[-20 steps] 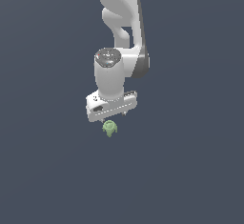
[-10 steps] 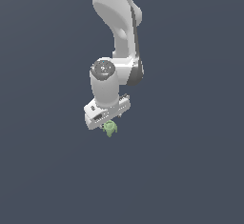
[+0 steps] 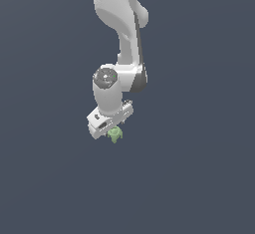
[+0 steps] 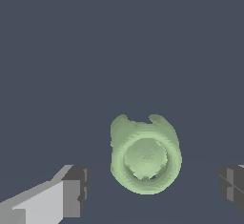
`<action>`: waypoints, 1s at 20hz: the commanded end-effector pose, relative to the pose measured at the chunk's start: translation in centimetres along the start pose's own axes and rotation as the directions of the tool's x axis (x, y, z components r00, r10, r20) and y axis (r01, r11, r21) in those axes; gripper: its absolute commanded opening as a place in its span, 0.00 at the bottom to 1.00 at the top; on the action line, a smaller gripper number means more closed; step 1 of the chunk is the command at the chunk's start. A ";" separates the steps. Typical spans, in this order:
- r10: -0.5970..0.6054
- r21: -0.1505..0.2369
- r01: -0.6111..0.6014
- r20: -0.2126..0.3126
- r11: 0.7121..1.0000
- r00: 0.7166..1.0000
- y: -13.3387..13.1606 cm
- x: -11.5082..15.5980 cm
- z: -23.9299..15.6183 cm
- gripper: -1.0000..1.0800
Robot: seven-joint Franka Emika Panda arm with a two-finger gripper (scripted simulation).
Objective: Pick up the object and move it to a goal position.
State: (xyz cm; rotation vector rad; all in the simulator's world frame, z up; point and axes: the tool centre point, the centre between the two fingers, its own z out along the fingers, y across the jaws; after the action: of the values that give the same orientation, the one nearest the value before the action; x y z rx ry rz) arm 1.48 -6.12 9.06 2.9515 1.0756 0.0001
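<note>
tool poised over green object, grasp not yet made

the franka arm [image 3: 122, 34] reaches down from the top of the exterior view, wrist bent over a plain dark tabletop [image 3: 199, 178]. the white tool [image 3: 112, 126] hangs directly over the object [image 3: 115, 135], a pale green lumpy item with a rounded top and small lobes. in the wrist view the tool is spread wide: one dark fingertip [image 4: 76, 189] stands to one side of the object [image 4: 145, 157] and the other pad [image 4: 232, 188] well off on the opposite side, neither touching it. the object sits between them but nearer the first fingertip.

judgement: the step in hand is the descent and closing. it would go best by centring the object between the pads, lowering until they flank its body, then closing gently, since the rounded top may slip out.
</note>
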 end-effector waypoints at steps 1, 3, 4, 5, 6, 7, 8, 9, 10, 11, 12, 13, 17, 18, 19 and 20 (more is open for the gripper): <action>-0.007 0.000 0.007 0.000 1.000 1.000 0.0 0.0 0.1 0.96; -0.003 0.000 0.003 0.000 1.000 1.000 0.0 0.0 0.1 0.96; -0.003 0.000 0.003 0.000 1.000 1.000 0.0 0.0 0.2 0.96; -0.003 0.000 0.003 0.000 1.000 1.000 0.0 0.0 0.4 0.96; -0.003 0.000 0.003 0.000 1.000 1.000 0.0 0.0 0.7 0.96; -0.003 0.000 0.003 0.000 1.000 1.000 0.0 0.0 1.0 0.96; -0.004 0.000 0.004 0.000 1.000 1.000 0.0 0.0 1.4 0.96; -0.005 0.000 0.005 0.000 1.000 1.000 0.0 0.0 1.9 0.96; -0.005 0.000 0.005 0.000 1.000 1.000 0.0 -0.1 2.5 0.96; -0.006 0.000 0.006 0.000 1.000 1.000 -0.1 -0.1 3.1 0.96; -0.007 0.000 0.007 0.000 1.000 1.000 -0.1 -0.1 3.6 0.96; -0.007 0.000 0.007 0.000 1.000 1.000 -0.1 -0.1 4.1 0.96; -0.007 0.000 0.007 0.000 1.000 1.000 0.0 -0.1 5.0 0.96; -0.007 0.000 0.007 0.000 1.000 1.000 0.0 0.0 5.1 0.96; -0.007 0.000 0.007 0.000 1.000 1.000 0.0 0.0 5.1 0.96; -0.007 0.000 0.007 0.000 1.000 1.000 0.0 0.0 5.1 0.00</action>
State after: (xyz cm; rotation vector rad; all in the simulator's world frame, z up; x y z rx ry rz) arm 1.43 -6.18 4.04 2.9481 1.0858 -0.0009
